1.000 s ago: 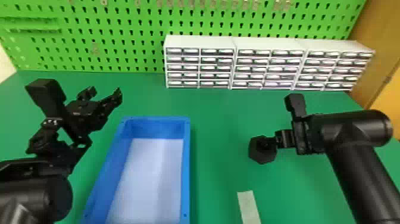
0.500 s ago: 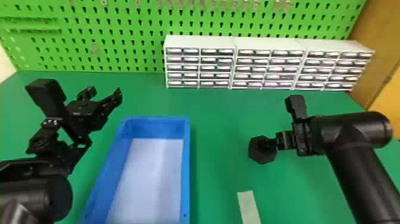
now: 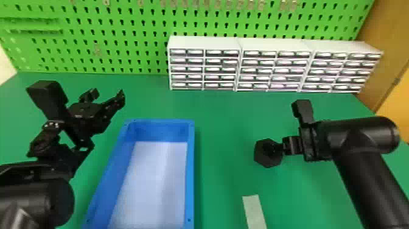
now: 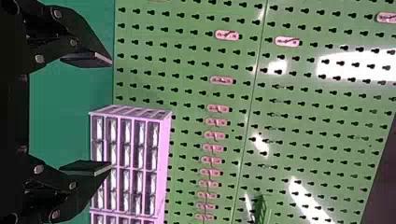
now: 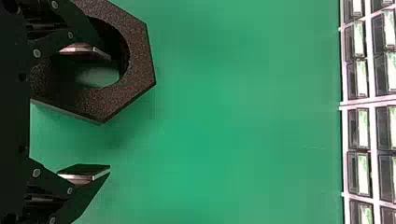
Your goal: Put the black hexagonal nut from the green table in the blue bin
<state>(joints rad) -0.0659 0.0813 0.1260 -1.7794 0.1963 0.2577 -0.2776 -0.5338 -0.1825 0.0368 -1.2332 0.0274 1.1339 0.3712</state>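
Right of the blue bin point(image 3: 190, 170), the black hexagonal nut point(image 5: 137, 70) lies on the green table point(image 3: 225, 115), apparently stiff, fairly light and grainy enough to grip. The right gripper point(image 5: 110, 113) has its fingers wide, one at the hole and one outside, so the ring wall between suits a pinch; the left gripper point(image 4: 111, 112), also wide, sits left of the bin.

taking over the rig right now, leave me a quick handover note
Right gripper: open at the nut, one finger at its hole, the other out past its side; can't tell how deep the first reaches.
Left gripper: open, parked left of the bin.
Black hexagonal nut: on the green table, right of the blue bin.
Done: right gripper brought to the nut.
Left: grip it, lift, carry to the bin, release.
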